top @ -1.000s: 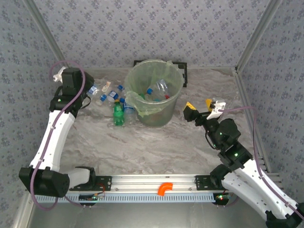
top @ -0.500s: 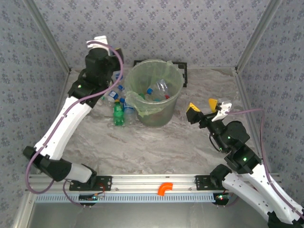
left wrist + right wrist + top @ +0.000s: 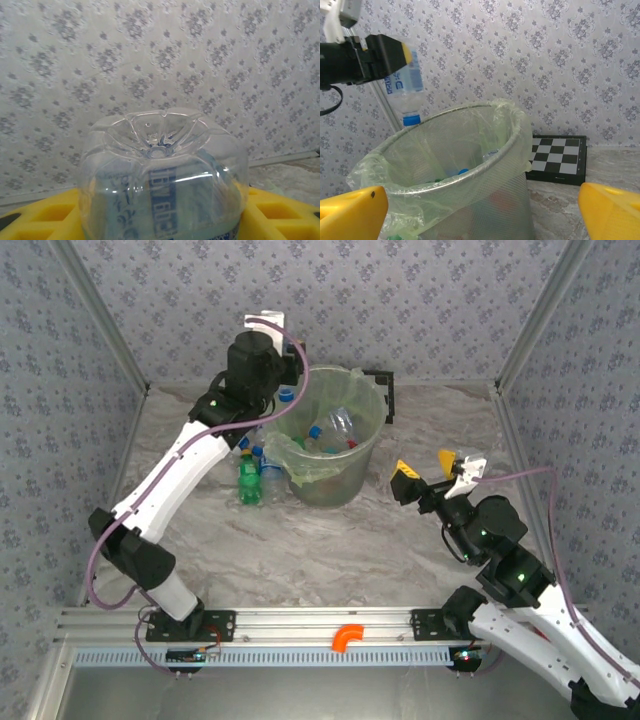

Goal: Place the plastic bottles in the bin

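The pale green lined bin (image 3: 335, 482) stands at the back centre with several bottles (image 3: 335, 428) inside. My left gripper (image 3: 277, 388) hovers by the bin's far-left rim, shut on a clear bottle (image 3: 406, 82) that hangs with its blue cap (image 3: 287, 395) down. The left wrist view looks onto that bottle's base (image 3: 160, 150) between the yellow pads (image 3: 35, 215). A green bottle (image 3: 247, 481) and several clear ones (image 3: 268, 473) lie on the table left of the bin. My right gripper (image 3: 425, 467) stands open to the right of the bin (image 3: 470, 165), holding nothing.
A black checkerboard (image 3: 557, 155) lies flat behind the bin against the back wall. Patterned walls close in the table on three sides. An aluminium rail with an orange piece (image 3: 348, 637) runs along the near edge.
My left arm has swung from the far-left table up and rightwards to the bin's rim, carrying the bottle. The right gripper has edged slightly right.
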Available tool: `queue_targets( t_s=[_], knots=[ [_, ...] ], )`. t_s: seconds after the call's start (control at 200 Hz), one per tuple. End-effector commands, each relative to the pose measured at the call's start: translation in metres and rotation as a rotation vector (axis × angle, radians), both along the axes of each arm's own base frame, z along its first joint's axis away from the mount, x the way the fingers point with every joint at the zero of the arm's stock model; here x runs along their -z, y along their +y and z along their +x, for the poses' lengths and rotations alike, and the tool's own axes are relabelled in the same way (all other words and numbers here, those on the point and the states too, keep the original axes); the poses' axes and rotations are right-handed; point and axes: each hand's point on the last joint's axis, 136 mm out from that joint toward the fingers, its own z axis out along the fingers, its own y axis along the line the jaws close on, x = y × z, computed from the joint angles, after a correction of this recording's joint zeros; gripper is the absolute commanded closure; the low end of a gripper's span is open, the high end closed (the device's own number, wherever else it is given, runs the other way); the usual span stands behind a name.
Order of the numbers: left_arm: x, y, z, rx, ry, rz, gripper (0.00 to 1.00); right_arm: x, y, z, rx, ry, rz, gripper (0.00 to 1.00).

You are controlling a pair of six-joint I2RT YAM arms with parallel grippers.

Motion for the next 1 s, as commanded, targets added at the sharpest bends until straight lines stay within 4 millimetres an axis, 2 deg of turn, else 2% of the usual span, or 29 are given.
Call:
queue_targets(
  t_s=[0.0,0.165,0.235,0.245,0.26,0.405,0.745,0.79,0.845,0.955,0.995],
  knots=[
    [-0.020,-0.024,0.003,0.079,-0.052,-0.070,0.43,-0.013,-0.007,-0.003,0.028,-0.022,-0.004,0.01],
    [-0.009,-0.047,0.012,0.118,-0.032,-0.084,0.43,-0.015,-0.008,-0.003,0.035,-0.024,-0.014,0.01],
    [0.007,-0.058,0.018,0.132,-0.003,-0.071,0.43,-0.015,-0.007,-0.003,0.036,-0.025,-0.016,0.01],
    [-0.001,-0.059,0.018,0.135,-0.018,-0.081,0.43,-0.015,-0.008,-0.003,0.037,-0.024,-0.016,0.01],
    [-0.003,-0.060,0.019,0.136,-0.021,-0.086,0.43,-0.015,-0.007,-0.003,0.036,-0.022,-0.018,0.01],
    [0.006,-0.075,0.026,0.155,-0.006,-0.097,0.43,-0.015,-0.005,-0.002,0.033,-0.018,-0.023,0.01],
    [0.024,-0.083,0.041,0.144,0.003,-0.071,0.42,-0.015,-0.006,-0.003,0.036,-0.014,-0.032,0.01],
    [0.025,-0.084,0.041,0.145,0.003,-0.069,0.38,-0.015,-0.006,-0.003,0.036,-0.014,-0.034,0.01],
    [0.027,-0.084,0.041,0.145,0.005,-0.063,0.28,-0.015,-0.006,-0.003,0.037,-0.014,-0.034,0.01],
    [0.025,-0.080,0.038,0.139,0.009,-0.059,0.02,-0.015,-0.006,-0.003,0.038,-0.015,-0.035,0.01],
    [0.023,-0.077,0.036,0.136,0.005,-0.061,0.00,-0.014,-0.006,-0.003,0.039,-0.014,-0.036,0.01]
  ],
)
